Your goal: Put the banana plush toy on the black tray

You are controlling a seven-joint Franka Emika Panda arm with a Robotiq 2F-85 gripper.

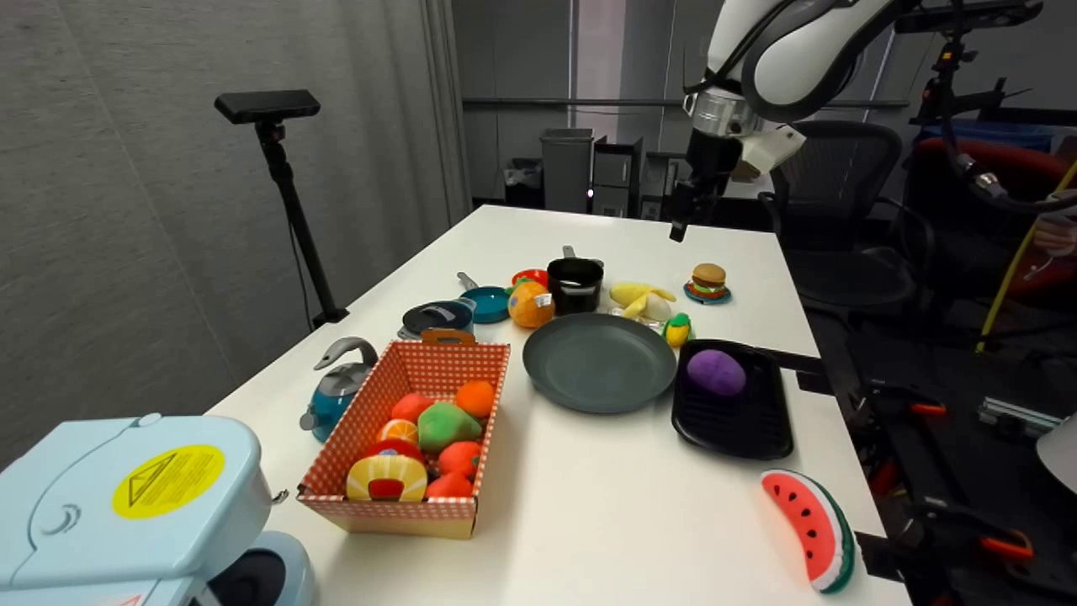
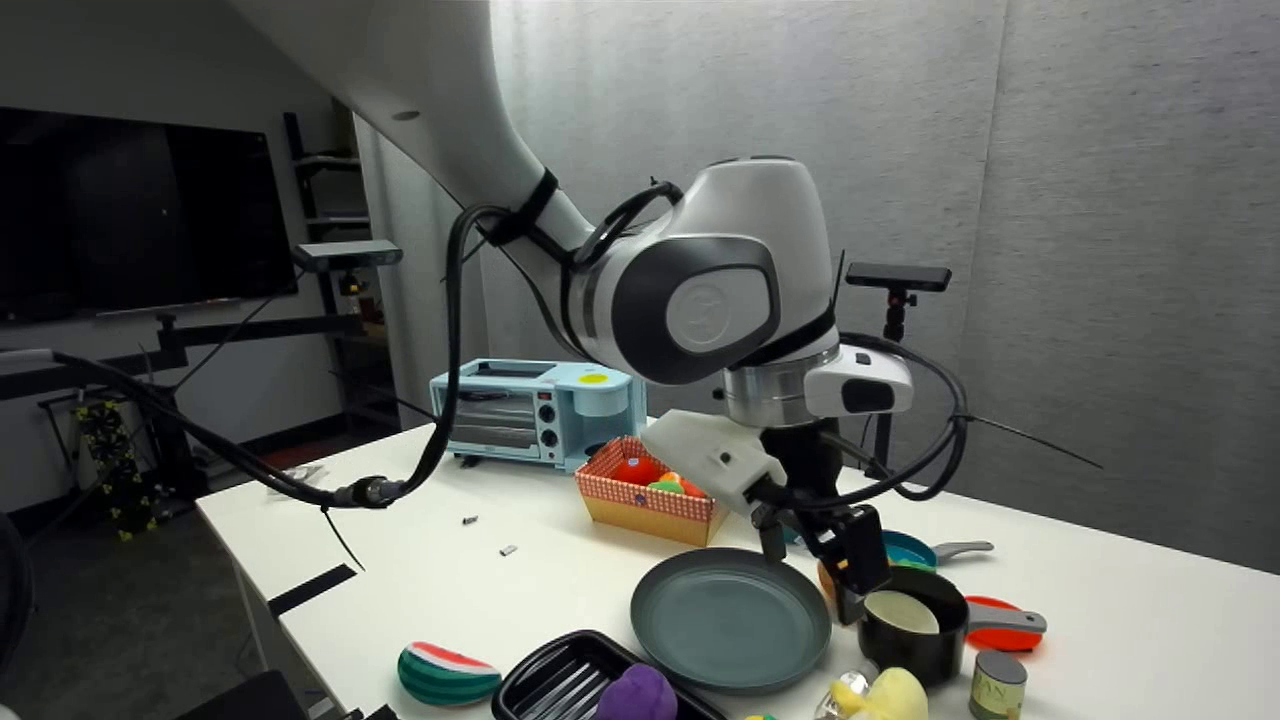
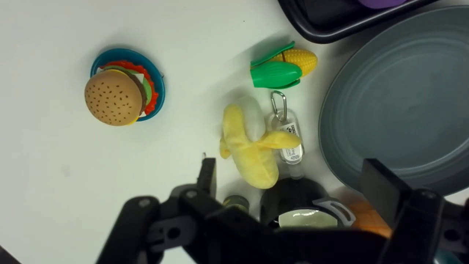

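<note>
Along the wrist view's lower edge, your gripper (image 3: 294,179) stands wide; a grey plate (image 3: 406,106) fills the right, the black tray (image 3: 331,18) shows upper right, and your yellow banana (image 3: 256,163) lies near centre, apart from both.

A grey curtain (image 1: 435,109) is falling in folds beside the white table (image 1: 572,471). Beyond one end of the table, a tall grey bin (image 1: 565,172) is standing between a lined wastebasket (image 1: 523,178) and a drawer cabinet (image 1: 618,172), and a tiny white light (image 1: 590,193) is glowing there. A black mesh office chair (image 1: 846,185) is standing nearby. A black screen (image 2: 90,210) is hanging near open shelves (image 2: 330,161), and dark floor (image 2: 150,600) is showing below.
</note>
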